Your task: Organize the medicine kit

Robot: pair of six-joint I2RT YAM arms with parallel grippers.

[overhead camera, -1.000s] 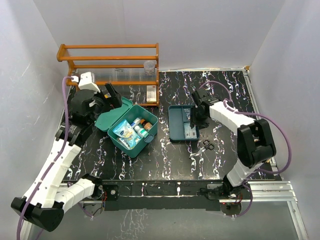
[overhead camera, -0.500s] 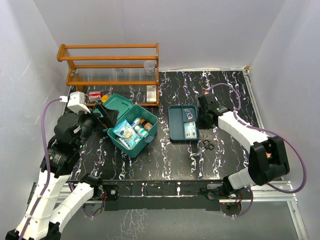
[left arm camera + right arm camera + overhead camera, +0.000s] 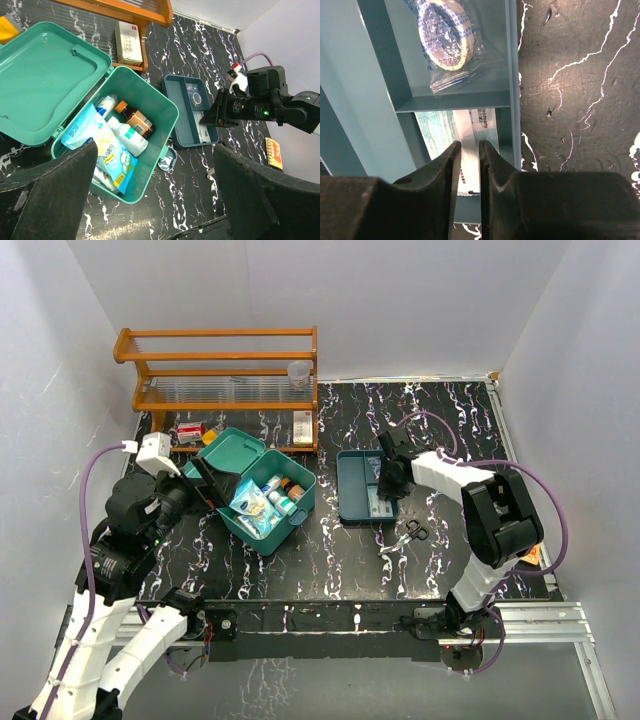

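Note:
The medicine kit [image 3: 262, 512] [image 3: 145, 186] lies open on the black table, its lid [image 3: 45, 85] folded back to the left. Inside are a blue-and-white packet [image 3: 95, 145], white bottles [image 3: 127, 137] and a brown bottle [image 3: 137, 120]. My left gripper [image 3: 205, 480] [image 3: 156, 150] hovers wide open above and left of the kit, holding nothing. My right gripper [image 3: 383, 483] [image 3: 470, 144] is down in the flat teal divided tray [image 3: 346, 490] [image 3: 350, 75]. Its jaws stand a narrow slit apart over a white sachet [image 3: 470, 125]; I cannot tell whether they pinch it.
A bagged tape roll [image 3: 445, 30] lies in the tray's far compartment. Scissors [image 3: 412, 530] lie just right of the tray's near end. An orange wooden rack [image 3: 220, 370] stands at the back with a white box [image 3: 302, 427] beside it. A small orange booklet [image 3: 530, 558] lies far right.
My left arm has drawn back from the kit's lid toward the near left, still open. My right gripper has shifted within the tray and its jaws have narrowed.

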